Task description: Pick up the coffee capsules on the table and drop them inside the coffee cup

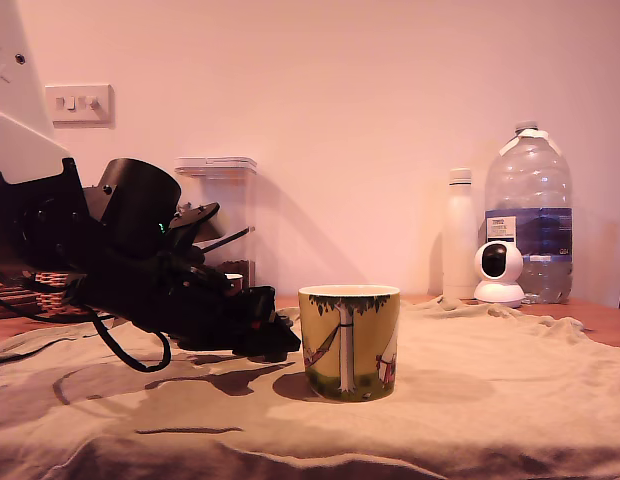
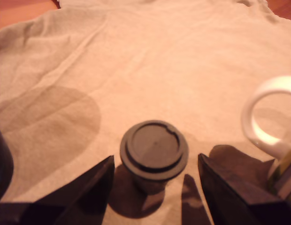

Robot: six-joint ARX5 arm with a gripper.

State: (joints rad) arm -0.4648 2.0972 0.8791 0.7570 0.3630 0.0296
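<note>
capsule (image 2: 154,152): small, likely light and rigid; best gripped below the flared rim
end effector (image 2: 155,187): spread wide, capsule between, untouched
cup (image 1: 349,342): just beside

Warm pinkish light tints both views, and the scene is rather dim. In the exterior view the arm (image 1: 140,270) reads as a near-black silhouette, casting a soft shadow on the cloth (image 1: 490,390) towards the mug (image 1: 349,342). In the wrist view the mug handle (image 2: 270,117) glares white and blurred; the capsule (image 2: 154,152) is fairly sharp.
</note>
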